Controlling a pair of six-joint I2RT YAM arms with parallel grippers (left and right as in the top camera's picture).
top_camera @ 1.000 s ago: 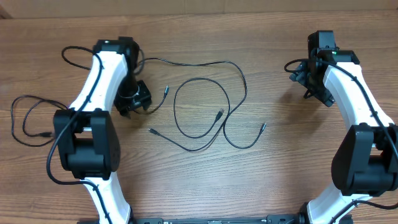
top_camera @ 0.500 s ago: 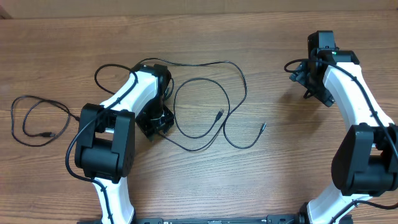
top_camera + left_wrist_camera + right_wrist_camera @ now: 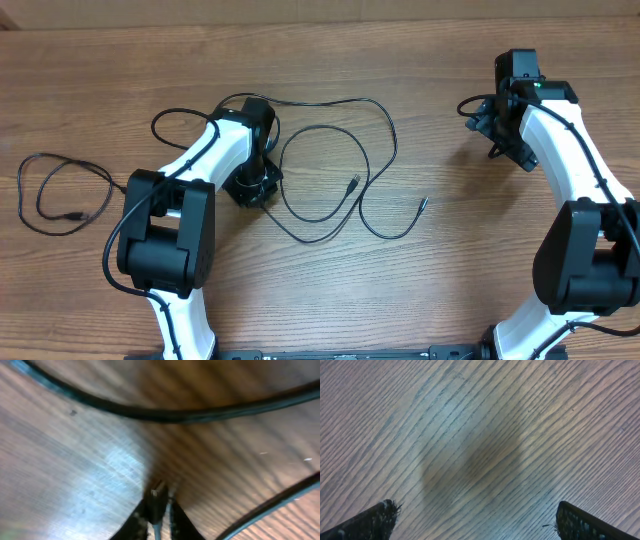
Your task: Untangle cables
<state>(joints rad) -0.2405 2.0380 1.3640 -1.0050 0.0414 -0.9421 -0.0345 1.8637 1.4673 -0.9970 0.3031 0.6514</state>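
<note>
Thin black cables (image 3: pixel 335 165) lie in crossing loops at mid-table, with plug ends at the centre (image 3: pixel 352 183) and to the right (image 3: pixel 423 205). My left gripper (image 3: pixel 252 187) is down at the loops' left edge. In the left wrist view its fingers (image 3: pixel 137 522) are shut on a small cable plug (image 3: pixel 157 496), and other strands (image 3: pixel 165 412) cross the wood beyond it. A separate cable (image 3: pixel 60 190) is looped at far left. My right gripper (image 3: pixel 497 130) stands open over bare wood at the right, with nothing between its fingers (image 3: pixel 370 522).
A thicker black arm wire (image 3: pixel 175 118) arcs beside the left arm. The wooden table (image 3: pixel 330 290) extends toward the front, and both arm bases stand at the near edge.
My left arm swung from the left side toward the centre loops, came down on a plug end and its jaws closed on it. The right arm stayed still.
</note>
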